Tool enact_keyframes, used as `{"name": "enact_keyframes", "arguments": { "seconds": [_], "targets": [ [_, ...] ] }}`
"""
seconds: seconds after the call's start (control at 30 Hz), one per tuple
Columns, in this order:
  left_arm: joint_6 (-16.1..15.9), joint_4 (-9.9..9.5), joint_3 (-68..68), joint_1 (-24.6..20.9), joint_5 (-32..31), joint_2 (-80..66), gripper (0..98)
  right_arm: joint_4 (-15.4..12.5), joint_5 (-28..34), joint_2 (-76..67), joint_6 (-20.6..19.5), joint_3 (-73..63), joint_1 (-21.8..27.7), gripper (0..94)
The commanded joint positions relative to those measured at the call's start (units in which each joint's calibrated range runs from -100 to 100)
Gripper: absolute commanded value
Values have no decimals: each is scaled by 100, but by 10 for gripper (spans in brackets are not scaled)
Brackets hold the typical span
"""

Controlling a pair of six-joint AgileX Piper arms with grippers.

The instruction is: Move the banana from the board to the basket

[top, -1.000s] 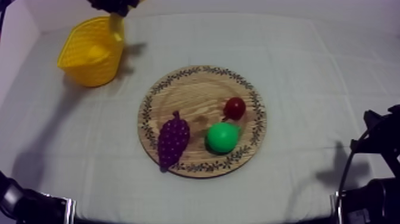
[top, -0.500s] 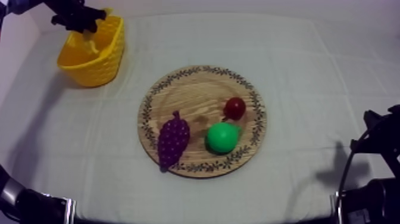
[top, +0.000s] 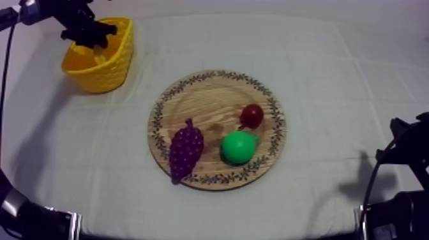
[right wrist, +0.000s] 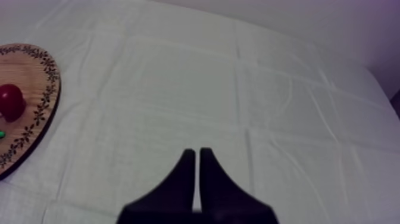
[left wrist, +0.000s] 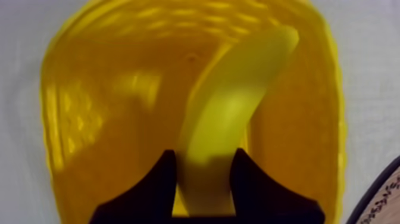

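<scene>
Your left tool (left wrist: pixel 205 153) is clamped across one end of the smooth curved yellow toy banana (left wrist: pixel 232 107), which hangs inside the yellow lattice-walled plastic basket (left wrist: pixel 83 125). It looks light, stiff and glossy, so likely slippery; a grip across the narrow end suits it. Your right tool (right wrist: pixel 197 152) is pinched to a narrow wedge, holding nothing, over the cloth-covered tabletop (right wrist: pixel 297 119).
</scene>
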Motion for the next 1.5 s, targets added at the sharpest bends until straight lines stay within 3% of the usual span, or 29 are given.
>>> {"name": "enact_keyframes", "arguments": {
  "seconds": [0.0, 0.2, 0.33, 0.43, 0.63, 0.73, 1.2, 1.47],
  "targets": [
    [-109, 61, 51, -22, -89, 13, 383, 1, -1, -5, -1, 5, 3, 4],
    [-394, 239, 312, -81, -345, -53, 523, 1, -1, -5, -1, 5, 3, 4],
    [-485, 332, 502, -84, -542, -169, 549, 1, -1, -5, -1, 5, 3, 4],
    [-495, 422, 663, -75, -726, -354, 451, 1, -1, -5, -1, 5, 3, 4],
    [-799, 776, 1259, -83, -1148, -1124, 119, 1, -1, -5, -1, 5, 3, 4],
    [-943, 889, 1829, -67, -1456, -1734, 42, 1, -1, -5, -1, 5, 3, 4],
    [-882, 960, 5756, -102, -3310, -5327, 1, 1, -1, -5, -1, 5, 3, 4],
    [-821, 960, 7696, -112, -3677, -7418, 1, 1, -1, -5, -1, 5, 3, 4]
  ]
}}
